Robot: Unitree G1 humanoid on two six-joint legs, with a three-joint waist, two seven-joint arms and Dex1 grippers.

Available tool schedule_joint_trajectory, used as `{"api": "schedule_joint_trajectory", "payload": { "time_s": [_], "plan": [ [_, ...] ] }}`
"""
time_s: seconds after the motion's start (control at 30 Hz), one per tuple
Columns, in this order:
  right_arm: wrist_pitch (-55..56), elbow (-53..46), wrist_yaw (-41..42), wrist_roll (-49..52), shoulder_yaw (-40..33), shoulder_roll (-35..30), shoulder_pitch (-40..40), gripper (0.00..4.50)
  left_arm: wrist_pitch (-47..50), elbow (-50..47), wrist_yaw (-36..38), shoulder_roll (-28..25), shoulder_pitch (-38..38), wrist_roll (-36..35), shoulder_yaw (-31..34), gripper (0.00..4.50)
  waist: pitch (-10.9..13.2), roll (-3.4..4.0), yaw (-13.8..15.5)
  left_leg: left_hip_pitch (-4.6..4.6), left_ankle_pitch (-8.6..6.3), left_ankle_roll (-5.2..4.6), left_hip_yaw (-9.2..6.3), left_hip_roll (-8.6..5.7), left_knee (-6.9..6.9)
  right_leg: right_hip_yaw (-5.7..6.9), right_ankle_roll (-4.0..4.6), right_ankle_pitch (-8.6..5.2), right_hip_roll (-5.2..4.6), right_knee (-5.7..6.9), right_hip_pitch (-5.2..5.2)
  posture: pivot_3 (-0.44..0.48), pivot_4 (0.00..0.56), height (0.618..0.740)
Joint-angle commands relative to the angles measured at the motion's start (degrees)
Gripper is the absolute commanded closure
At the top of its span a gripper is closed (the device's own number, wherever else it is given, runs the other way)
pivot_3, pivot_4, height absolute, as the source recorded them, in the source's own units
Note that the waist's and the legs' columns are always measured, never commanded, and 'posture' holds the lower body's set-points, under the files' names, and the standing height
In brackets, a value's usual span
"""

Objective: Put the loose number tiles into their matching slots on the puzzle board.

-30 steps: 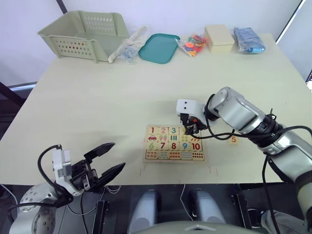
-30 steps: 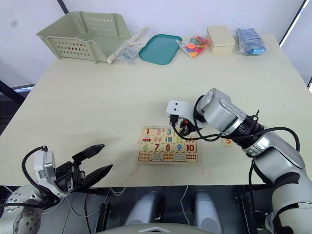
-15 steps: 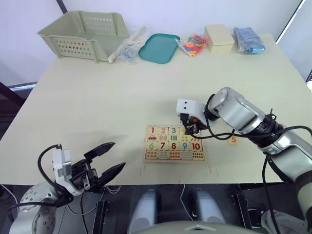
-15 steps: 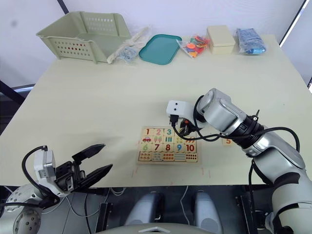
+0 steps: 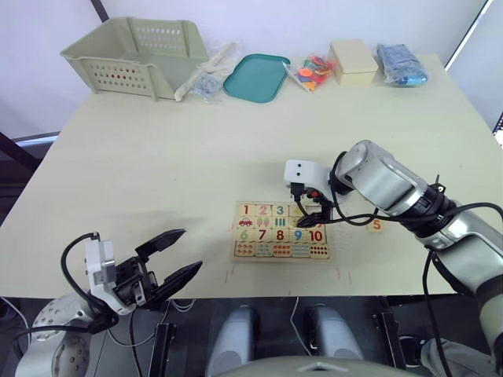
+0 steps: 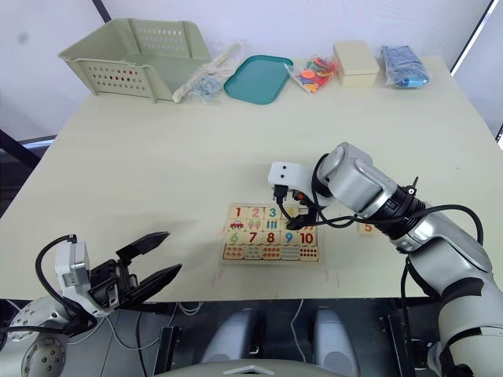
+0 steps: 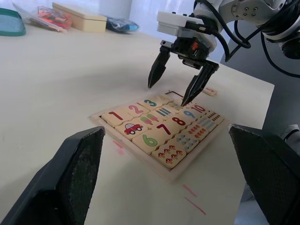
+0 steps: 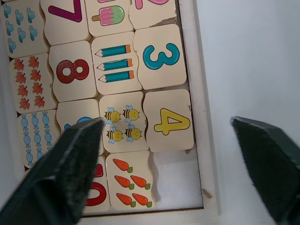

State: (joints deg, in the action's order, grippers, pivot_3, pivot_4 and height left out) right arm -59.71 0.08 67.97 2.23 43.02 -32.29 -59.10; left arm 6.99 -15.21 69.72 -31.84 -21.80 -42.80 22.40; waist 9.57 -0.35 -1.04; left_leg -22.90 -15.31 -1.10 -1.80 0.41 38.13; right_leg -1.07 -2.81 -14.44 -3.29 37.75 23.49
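The puzzle board [image 8: 191,70] lies near the table's front edge, right of centre. Tiles 1, 2 and 3 [image 8: 160,57] sit in its top row. The yellow 4 tile [image 8: 168,120] lies in the fourth recess, slightly askew. Beside it, the fifth slot [image 8: 176,180] is bare wood. My right gripper [image 5: 311,207] hangs open just above the 4 tile, its fingers apart with nothing between them. A loose 5 tile [image 5: 376,225] rests on the table to the right of the board. My left gripper [image 5: 171,262] is open and empty, low at the front left, off the table.
Along the far edge stand a pale green basket [image 5: 137,55], a teal tray [image 5: 255,77], a bag of coloured pieces [image 5: 313,72], a cream box [image 5: 354,61] and a blue packet [image 5: 401,64]. Bare tabletop lies between them and the board.
My right gripper has opened above the board's top row, and the 4 tile now lies free in its recess. The left arm has not moved.
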Motion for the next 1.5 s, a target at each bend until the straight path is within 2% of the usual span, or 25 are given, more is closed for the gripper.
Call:
{"api": "schedule_joint_trajectory", "payload": {
  "time_s": [0.03, 0.1, 0.2, 0.4, 0.53, 0.63, 0.67, 0.77, 0.87, 0.9, 1.5],
  "plan": [
    [0.2, -1.4, -0.6, 0.6, -2.4, 0.2, -0.8, 0.02, -0.8, -2.3, 0.1, -0.2, -0.3, -0.4, 0.4, 0.00, 0.0, 0.00, 0.0, 0.00, 0.00, 0.00, 0.00, 0.00, 0.00, 0.00, 0.00, 0.00, 0.00, 0.00, 0.00, 0.000, 0.150, 0.740],
    [0.3, -2.0, -0.6, 1.8, -4.1, 0.1, -0.3, 0.02, -0.7, -2.4, 0.1, -0.2, -0.2, -0.5, 0.4, 0.00, 0.0, 0.00, 0.0, 0.00, 0.00, 0.00, 0.00, 0.00, 0.00, 0.00, 0.00, 0.00, 0.00, 0.00, 0.00, 0.000, 0.150, 0.740],
    [4.9, -6.2, -0.3, 5.9, -11.5, -1.8, 4.1, 0.02, -0.5, -2.4, 0.1, -0.5, 0.0, -0.7, 0.8, 0.00, 0.0, -0.02, 0.2, -0.06, 0.00, 0.00, -0.07, -0.01, -0.01, 0.08, -0.01, 0.00, -0.03, -0.06, 0.00, 0.000, 0.150, 0.740],
    [11.9, -8.6, -2.0, 12.5, -23.7, -1.0, 13.0, 0.02, -0.6, -2.2, 0.2, -0.6, 0.0, -0.8, 0.9, 0.00, 0.0, -0.06, 0.2, -0.07, 0.00, 0.00, -0.06, -0.02, -0.05, 0.08, -0.11, 0.06, -0.02, -0.09, -0.01, 0.000, 0.150, 0.740],
    [15.2, -8.8, -2.5, 14.1, -26.1, -1.0, 16.6, 0.02, -0.3, -1.8, 0.3, -0.9, 0.8, -0.9, 0.8, 0.00, 0.0, -0.05, 0.1, -0.05, 0.00, -0.01, -0.05, 0.00, -0.04, 0.05, -0.11, 0.06, 0.06, -0.05, -0.02, 0.000, 0.150, 0.740],
    [17.4, -6.1, -3.4, 14.0, -27.0, -1.0, 18.6, 1.08, 0.1, -1.0, 0.7, -1.6, 2.2, -1.0, 0.6, 0.00, 0.0, -0.06, 0.1, -0.05, 0.00, -0.01, -0.05, 0.00, -0.03, 0.06, -0.12, 0.07, 0.09, -0.05, -0.02, 0.000, 0.150, 0.740],
    [18.2, -5.4, -3.5, 13.7, -26.8, -1.1, 18.8, 1.71, 0.2, -0.8, 0.7, -1.7, 2.5, -1.0, 0.6, 0.00, 0.0, -0.06, 0.1, -0.05, 0.00, -0.01, -0.05, 0.00, -0.03, 0.05, -0.12, 0.07, 0.10, -0.04, -0.02, 0.000, 0.150, 0.740],
    [19.7, -3.2, -4.0, 13.3, -26.4, -0.8, 18.7, 2.89, 0.4, -0.3, 1.0, -2.0, 3.2, -1.0, 0.6, 0.00, 0.0, -0.06, 0.1, -0.05, 0.00, -0.01, -0.04, -0.01, -0.02, 0.04, -0.13, 0.07, 0.11, -0.05, -0.02, 0.000, 0.150, 0.740],
    [22.1, -0.4, -4.3, 11.9, -25.3, -0.5, 18.6, 4.34, 0.6, 0.0, 1.2, -2.3, 3.7, -0.9, 0.4, 0.00, 0.0, -0.06, 0.1, -0.05, 0.00, -0.01, -0.03, 0.00, -0.03, 0.02, -0.13, 0.07, 0.14, -0.05, -0.02, 0.000, 0.150, 0.740],
    [22.7, 0.3, -4.3, 11.5, -25.0, -0.4, 18.7, 4.47, 0.7, 0.0, 1.2, -2.3, 3.8, -0.9, 0.4, 0.00, 0.0, -0.06, 0.1, -0.04, 0.00, -0.01, -0.03, 0.00, -0.03, 0.02, -0.14, 0.07, 0.14, -0.05, -0.02, 0.000, 0.150, 0.740],
    [26.3, 5.1, -4.4, 8.2, -23.8, 1.5, 19.6, 4.47, 1.3, -0.4, 1.2, -2.9, 3.6, -0.9, 1.3, 0.00, 0.0, -0.07, 0.1, -0.04, 0.01, -0.01, -0.03, 0.00, -0.02, 0.01, -0.15, 0.08, 0.15, -0.03, -0.02, 0.000, 0.150, 0.740]
  ]
}}
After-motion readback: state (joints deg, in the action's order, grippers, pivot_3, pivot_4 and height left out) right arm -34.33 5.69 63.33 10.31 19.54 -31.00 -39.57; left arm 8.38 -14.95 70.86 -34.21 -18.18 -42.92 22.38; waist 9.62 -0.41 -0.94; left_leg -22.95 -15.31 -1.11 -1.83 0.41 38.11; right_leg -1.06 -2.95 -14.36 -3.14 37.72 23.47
